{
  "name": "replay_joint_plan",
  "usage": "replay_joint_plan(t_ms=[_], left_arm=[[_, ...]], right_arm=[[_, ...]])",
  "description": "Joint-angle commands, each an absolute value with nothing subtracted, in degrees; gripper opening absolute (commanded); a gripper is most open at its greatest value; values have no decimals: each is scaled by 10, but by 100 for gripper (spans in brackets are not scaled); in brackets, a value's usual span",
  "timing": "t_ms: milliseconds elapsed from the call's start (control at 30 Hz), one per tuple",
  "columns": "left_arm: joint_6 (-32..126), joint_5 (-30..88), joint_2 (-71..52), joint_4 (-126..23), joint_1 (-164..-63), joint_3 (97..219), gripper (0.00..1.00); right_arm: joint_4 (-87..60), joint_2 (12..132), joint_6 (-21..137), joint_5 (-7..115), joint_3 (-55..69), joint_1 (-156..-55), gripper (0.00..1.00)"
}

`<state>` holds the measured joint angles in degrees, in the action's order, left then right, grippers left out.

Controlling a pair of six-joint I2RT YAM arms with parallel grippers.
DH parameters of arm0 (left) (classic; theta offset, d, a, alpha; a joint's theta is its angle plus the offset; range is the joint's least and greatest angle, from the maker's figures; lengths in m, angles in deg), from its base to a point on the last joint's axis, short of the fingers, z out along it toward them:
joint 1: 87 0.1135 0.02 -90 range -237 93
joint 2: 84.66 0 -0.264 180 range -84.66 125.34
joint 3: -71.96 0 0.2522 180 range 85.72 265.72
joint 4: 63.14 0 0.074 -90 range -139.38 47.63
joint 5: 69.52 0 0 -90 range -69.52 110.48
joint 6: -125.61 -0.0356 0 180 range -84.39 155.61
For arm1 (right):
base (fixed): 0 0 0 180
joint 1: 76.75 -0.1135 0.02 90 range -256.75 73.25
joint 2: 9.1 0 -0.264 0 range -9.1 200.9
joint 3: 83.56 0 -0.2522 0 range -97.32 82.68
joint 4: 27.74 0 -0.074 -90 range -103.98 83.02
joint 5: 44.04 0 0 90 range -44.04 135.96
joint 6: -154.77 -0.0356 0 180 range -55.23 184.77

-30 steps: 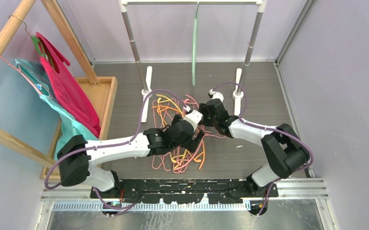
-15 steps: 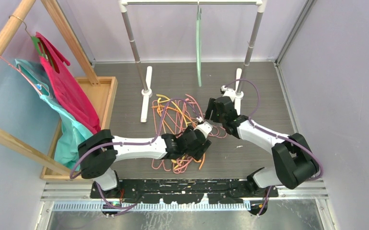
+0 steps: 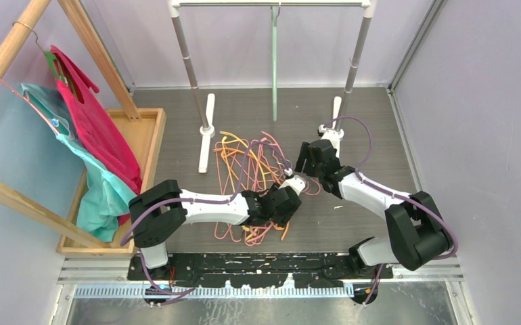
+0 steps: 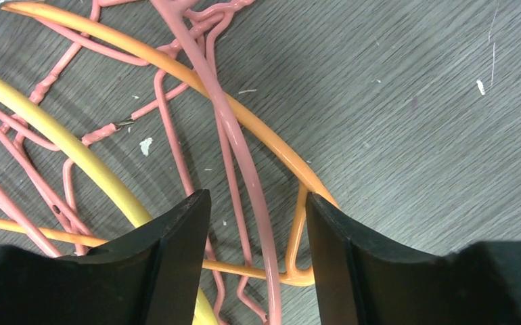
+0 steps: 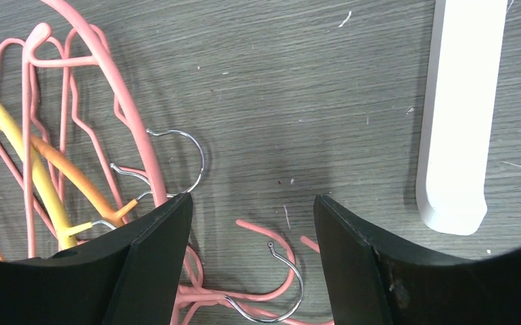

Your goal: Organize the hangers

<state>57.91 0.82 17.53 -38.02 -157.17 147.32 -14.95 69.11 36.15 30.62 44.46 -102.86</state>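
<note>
A tangled heap of thin pink wire hangers and thicker glossy orange and yellow ones (image 3: 234, 159) lies on our grey wood-grain counter (image 3: 379, 128). Our left jaws stand half open astride a smooth pink rod (image 4: 241, 152), unclamped. Our right jaws gape empty beside curved steel hooks (image 5: 193, 145).

Parted end effector (image 5: 252, 203) over tangled hangers (image 5: 126, 95), white rack foot (image 5: 455, 115) alongside
</note>
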Motion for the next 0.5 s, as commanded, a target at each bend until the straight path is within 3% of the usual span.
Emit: replay_joint_plan(t_ms=[0, 67, 300, 400, 467], left_arm=[[592, -23, 187, -397, -1575, 1489, 53], [594, -27, 192, -398, -1575, 1485, 49], [595, -48, 196, -398, -1574, 1470, 20], [595, -62, 193, -394, -1574, 1461, 2], [589, -69, 188, -389, -1574, 1458, 0]], right_arm=[[-167, 669, 369, 306, 449, -1022, 72], [-168, 669, 368, 308, 452, -1020, 72], [-170, 663, 369, 309, 458, -1015, 72], [-171, 661, 369, 309, 459, -1013, 71], [-171, 660, 369, 309, 461, -1013, 71]])
